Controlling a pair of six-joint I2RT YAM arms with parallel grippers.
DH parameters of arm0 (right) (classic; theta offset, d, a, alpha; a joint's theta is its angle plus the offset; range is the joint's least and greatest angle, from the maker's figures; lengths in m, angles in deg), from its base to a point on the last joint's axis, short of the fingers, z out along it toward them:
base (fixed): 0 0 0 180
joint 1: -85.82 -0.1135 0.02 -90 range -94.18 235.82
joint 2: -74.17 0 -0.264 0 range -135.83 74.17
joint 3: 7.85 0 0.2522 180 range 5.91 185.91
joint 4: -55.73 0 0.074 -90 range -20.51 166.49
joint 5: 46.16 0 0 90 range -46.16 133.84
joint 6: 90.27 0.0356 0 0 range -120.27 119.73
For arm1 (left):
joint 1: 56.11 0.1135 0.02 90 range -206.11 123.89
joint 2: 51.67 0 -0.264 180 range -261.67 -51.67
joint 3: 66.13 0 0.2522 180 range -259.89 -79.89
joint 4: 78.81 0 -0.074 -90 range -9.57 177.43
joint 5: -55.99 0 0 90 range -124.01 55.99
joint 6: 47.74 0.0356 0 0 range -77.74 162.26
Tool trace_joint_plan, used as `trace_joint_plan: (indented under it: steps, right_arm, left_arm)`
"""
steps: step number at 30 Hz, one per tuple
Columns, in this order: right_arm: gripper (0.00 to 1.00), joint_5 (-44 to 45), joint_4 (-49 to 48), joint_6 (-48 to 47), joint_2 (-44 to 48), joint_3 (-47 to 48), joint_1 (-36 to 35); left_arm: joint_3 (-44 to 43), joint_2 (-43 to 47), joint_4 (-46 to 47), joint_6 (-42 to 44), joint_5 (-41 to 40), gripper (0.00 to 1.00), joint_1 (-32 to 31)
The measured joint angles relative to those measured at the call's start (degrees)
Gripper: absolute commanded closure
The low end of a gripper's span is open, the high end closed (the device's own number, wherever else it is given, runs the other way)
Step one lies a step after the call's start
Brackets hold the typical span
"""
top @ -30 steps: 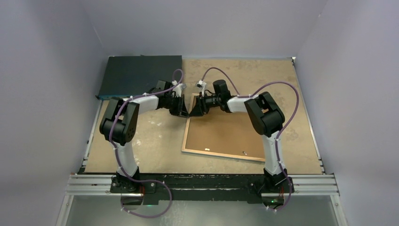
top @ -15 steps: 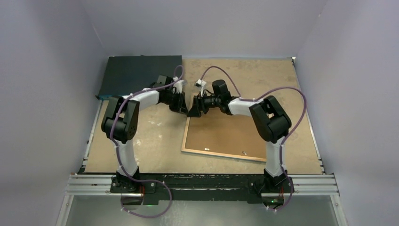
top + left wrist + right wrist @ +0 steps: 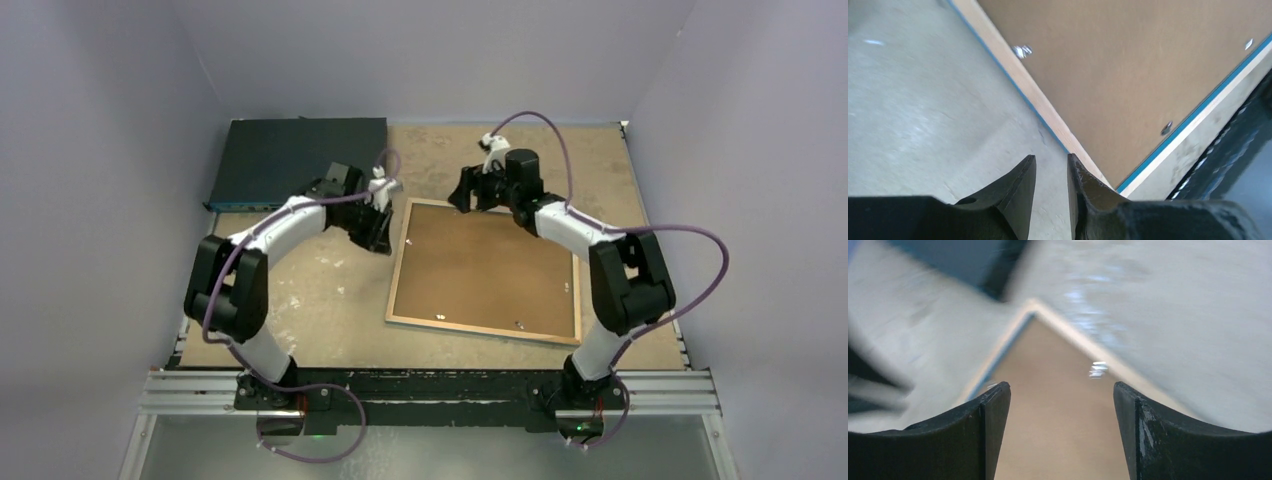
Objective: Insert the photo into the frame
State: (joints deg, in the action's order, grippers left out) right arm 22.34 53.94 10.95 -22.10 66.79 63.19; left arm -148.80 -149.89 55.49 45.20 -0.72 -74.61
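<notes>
The frame [image 3: 398, 268] lies face down on the table, its light wood rim up and a thin blue edge showing in the left wrist view [image 3: 1048, 112]. A plain brown backing board [image 3: 485, 265] fills it. The photo is hidden. My left gripper [image 3: 383, 240] hovers over the table just outside the frame's left rim, jaws a narrow gap apart and empty [image 3: 1051, 157]. My right gripper [image 3: 465, 195] hovers over the frame's far left corner, open and empty [image 3: 1062, 386].
A dark flat box [image 3: 295, 160] lies at the back left, close behind the left arm. Small metal tabs [image 3: 440, 318] sit along the frame's inner rim. The grey walls close in the table on three sides.
My right gripper has swung back and to the right, away from the frame's left edge to its far edge. My left gripper has drawn a little left. The frame has not moved.
</notes>
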Motion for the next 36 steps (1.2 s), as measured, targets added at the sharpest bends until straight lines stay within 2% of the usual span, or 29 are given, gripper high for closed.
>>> trace_joint_plan:
  steps: [4, 8, 15, 16, 17, 21, 25, 28, 31, 36]
  right_arm:
    - [0.2, 6.08, 5.4, 0.59, -10.19, 10.38, 6.43]
    - [0.21, 9.22, 8.79, 0.63, -21.05, 22.88, 6.84]
    - [0.21, 11.08, 12.79, 0.74, -26.93, 26.32, 6.58]
    - [0.21, 11.28, 13.2, 0.76, -27.19, 26.32, 6.58]
    - [0.21, 11.34, 13.68, 0.76, -27.39, 26.32, 6.67]
    - [0.21, 11.32, 14.25, 0.74, -27.43, 26.34, 7.21]
    - [0.22, 11.3, 14.88, 0.74, -27.43, 26.34, 7.78]
    - [0.24, 11.28, 15.19, 0.74, -27.43, 26.34, 8.15]
    - [0.26, 11.21, 15.93, 0.81, -27.43, 26.34, 8.63]
    - [0.3, 10.51, 15.52, 1.44, -27.28, 25.57, 9.64]
  left_arm:
    - [6.71, 7.39, -1.44, 7.13, -7.3, 0.68, -9.35]
    - [7.8, 12.11, -3.23, 14.19, -13.66, 0.66, -20.28]
    - [11.1, 12.66, -5.46, 21.29, -23.34, 0.6, -36.24]
    - [11.63, 12.61, -5.53, 21.75, -24.11, 0.53, -37.77]
    - [12.02, 12.52, -5.55, 21.94, -24.68, 0.47, -38.77]
    - [14.08, 12.35, -4.92, 22.34, -27.56, 0.42, -42.64]
    - [17.49, 12.35, -1.66, 22.18, -32.41, 0.42, -45.64]
    - [21.29, 12.22, 3.13, 22.36, -39.47, 0.42, -46.84]
    - [23.54, 11.74, 7.28, 23.32, -47.04, 0.43, -46.69]
    - [23.45, 11.5, 11.47, 24.35, -53.22, 0.44, -45.35]
